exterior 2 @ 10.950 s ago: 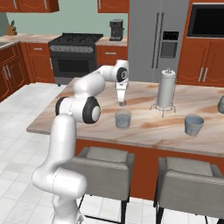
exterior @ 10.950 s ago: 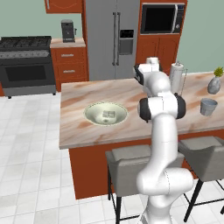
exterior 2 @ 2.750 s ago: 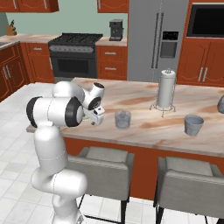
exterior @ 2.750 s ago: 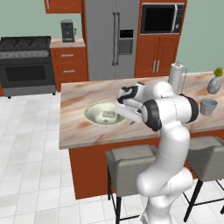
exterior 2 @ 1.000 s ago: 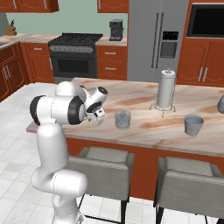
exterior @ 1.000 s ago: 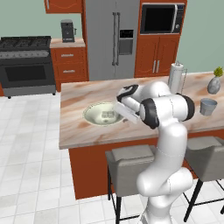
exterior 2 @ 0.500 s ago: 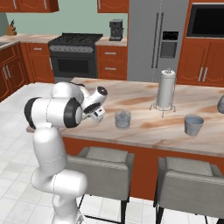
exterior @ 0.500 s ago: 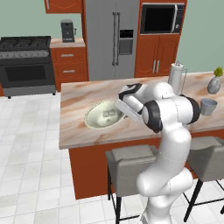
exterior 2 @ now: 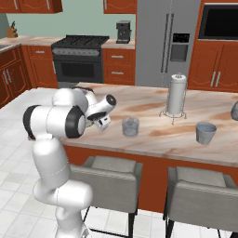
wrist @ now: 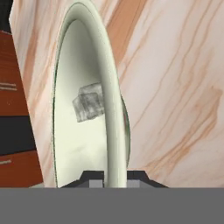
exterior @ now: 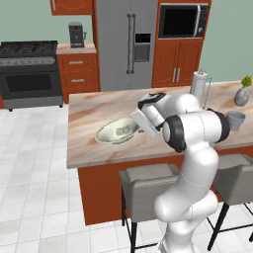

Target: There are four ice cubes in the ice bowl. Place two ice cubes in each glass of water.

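Note:
The ice bowl lies on the island counter, tipped with its right side raised. In the hand view its pale rim runs straight down between my finger tips. My gripper is shut on that rim; from the left base it sits at the bowl's right edge. The ice cubes lie clustered inside the bowl, showing as pale bits. One glass of water stands just right of my gripper. The other glass stands farther right, also seen from the left base.
A paper towel holder stands behind the glasses. A grey vase with a sprig sits at the far right of the counter. Two grey stools stand against the island's near edge.
My arm came down from above the counter to the bowl's right rim. In the last second the bowl has gone from flat to tipped, its gripped side raised.

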